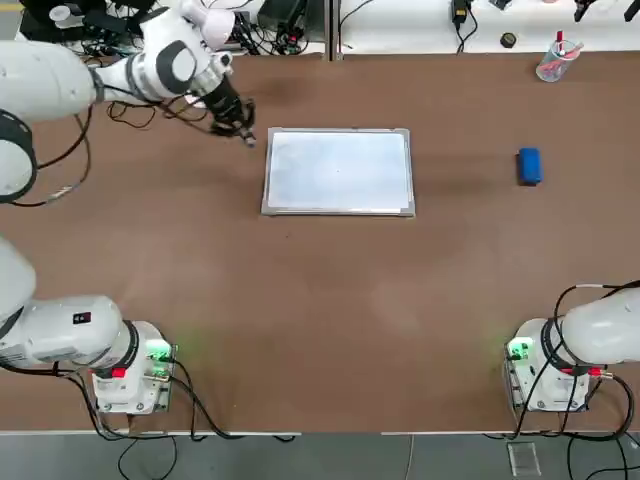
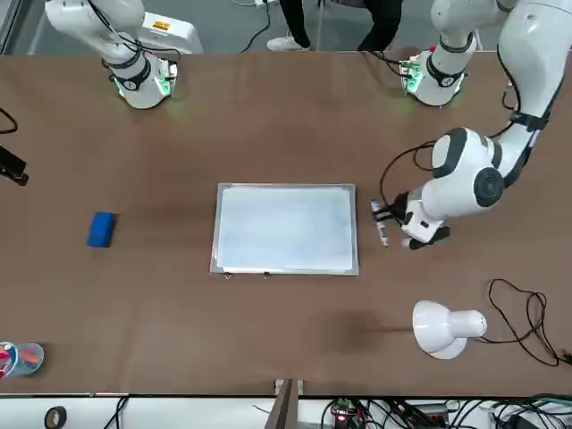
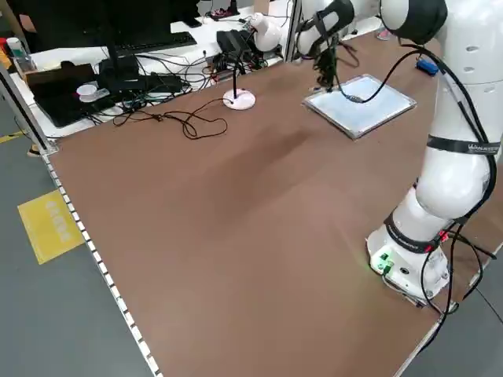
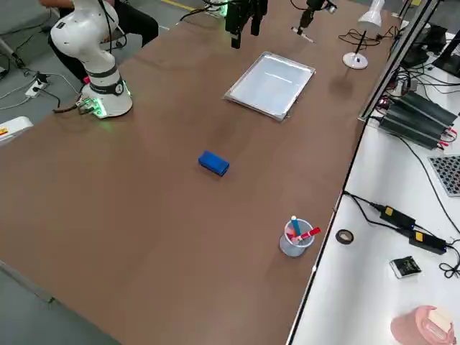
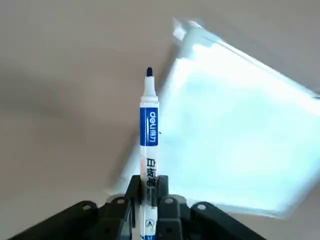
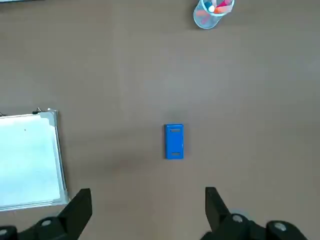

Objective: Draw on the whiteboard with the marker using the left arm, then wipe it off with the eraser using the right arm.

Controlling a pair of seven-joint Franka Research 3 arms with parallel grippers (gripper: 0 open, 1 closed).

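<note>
My left claw (image 5: 148,200) pinches the slim white blue-banded marker (image 5: 149,130) beside the silver-framed whiteboard (image 1: 339,170). Drawing not begun; next, lower its tip onto the board.

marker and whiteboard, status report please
Left end effector shut on marker, tip off the whiteboard corner. Right end effector open, high over eraser. Board unmarked, nothing blocking.

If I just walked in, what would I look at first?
Probably the left claw shut on a marker, held above the table just beside the whiteboard's far left corner. Next, the bright blue eraser lying alone on the brown table, well off to the board's right. The right claw hangs open high above that eraser.
</note>
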